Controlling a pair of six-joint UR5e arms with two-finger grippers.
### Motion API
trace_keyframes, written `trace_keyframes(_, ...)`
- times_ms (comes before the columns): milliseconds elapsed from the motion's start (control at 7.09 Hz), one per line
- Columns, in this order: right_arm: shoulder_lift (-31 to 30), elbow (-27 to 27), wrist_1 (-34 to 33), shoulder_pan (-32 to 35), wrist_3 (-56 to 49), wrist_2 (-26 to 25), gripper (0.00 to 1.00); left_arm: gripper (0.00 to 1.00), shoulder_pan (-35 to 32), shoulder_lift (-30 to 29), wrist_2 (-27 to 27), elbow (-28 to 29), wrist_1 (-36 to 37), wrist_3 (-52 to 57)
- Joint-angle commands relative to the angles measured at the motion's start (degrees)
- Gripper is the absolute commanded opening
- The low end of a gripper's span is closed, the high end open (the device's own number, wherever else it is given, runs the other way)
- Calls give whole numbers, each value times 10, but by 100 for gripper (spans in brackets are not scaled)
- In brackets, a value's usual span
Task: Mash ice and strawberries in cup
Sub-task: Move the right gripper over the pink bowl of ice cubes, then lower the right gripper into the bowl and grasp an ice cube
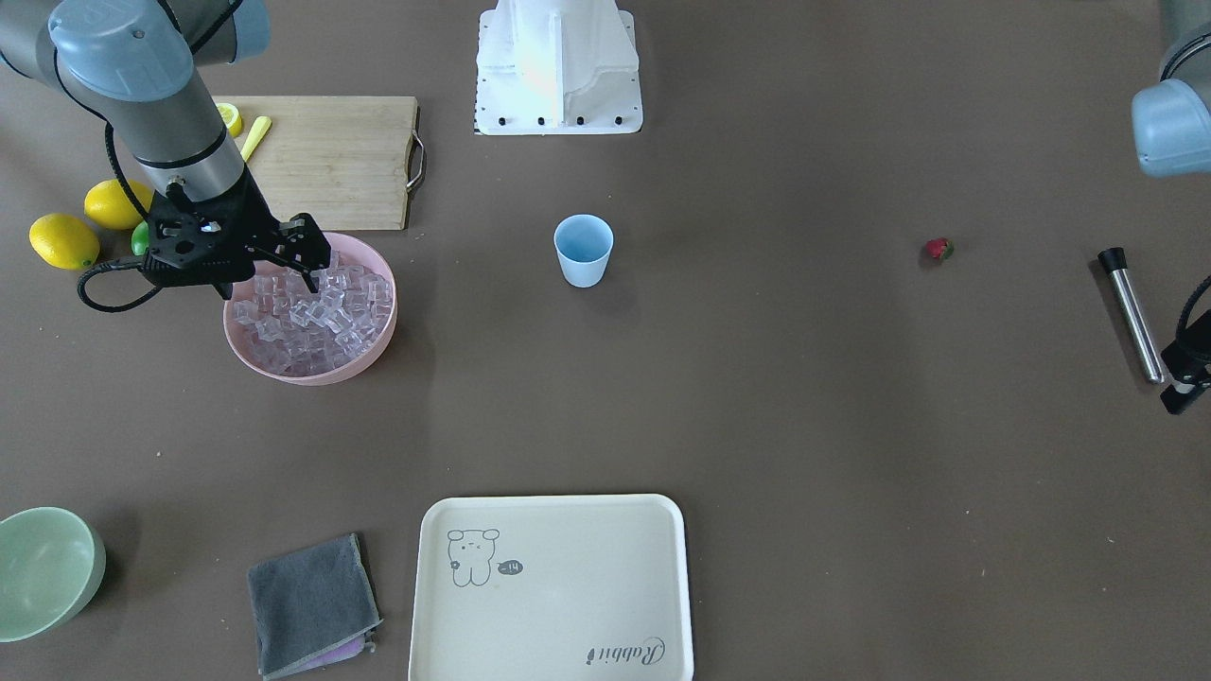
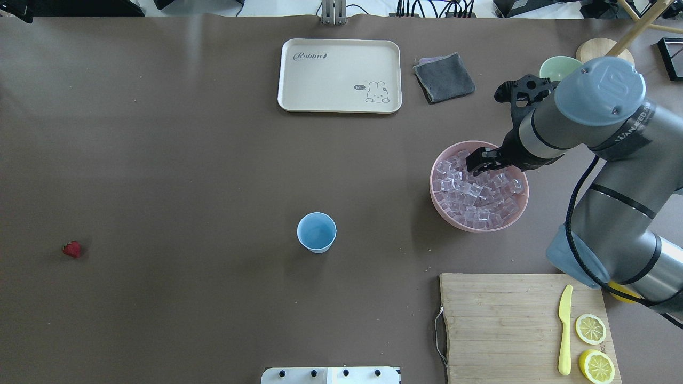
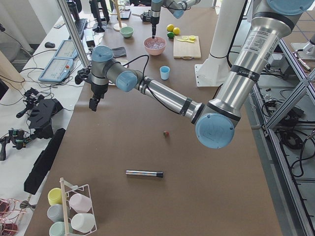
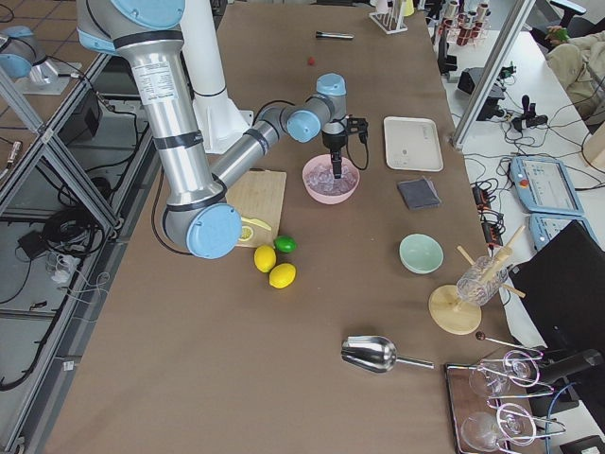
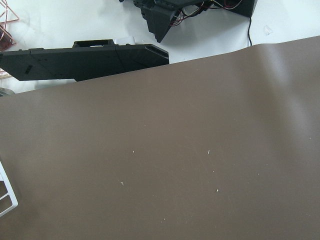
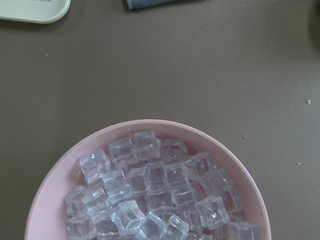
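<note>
One tray (image 2: 331, 80) (marked "Rabbit") — right claw (image 1: 315, 272) over the ice (image 2: 469, 202).

Bench count:
- ice (image 6: 150, 190): several dozen cubes, heaped, exact number unreadable; all in 1 pink bowl (image 1: 312, 376).
- 1 blue cup (image 1: 583, 250), plus several more in a rack; 1 strawberry (image 1: 938, 249).
- 1 steel rod (image 1: 1132, 320), black-capped, toward the bench's left end.
- Operators' edge: 1 tray (image 1: 568, 605), 1 grey cloth (image 1: 310, 602), 1 pale green bowl (image 1: 43, 572).
- Robot-side edge: 1 cutting board (image 2: 501, 325) carrying 2 cut lemon pieces (image 2: 590, 328) and 1 yellow knife (image 2: 564, 330).
- 2 whole lemons (image 1: 63, 240); 1 lime (image 4: 285, 244).
- 1 metal scoop (image 4: 371, 353), right end.
</note>
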Motion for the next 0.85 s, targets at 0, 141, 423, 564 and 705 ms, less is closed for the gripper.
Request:
trace_keyframes(0, 3, -18, -1, -29, -13, -30, 99, 98, 0, 5, 0, -2, 0, 0)
trace_keyframes(141, 4, -30, 0, -38, -20, -49, 99, 98, 0, 7, 0, -5, 0, 0)
trace_keyframes(423, 7, -37, -1, -43, -21, -51, 93, 98, 0, 11, 2, -8, 0, 0)
trace_keyframes(564, 9, -37, -1, -44, -21, -53, 93, 98, 0, 11, 3, -7, 0, 0)
trace_keyframes(705, 9, -36, -1, -45, -21, -54, 95, 98, 0, 11, 3, -7, 0, 0)
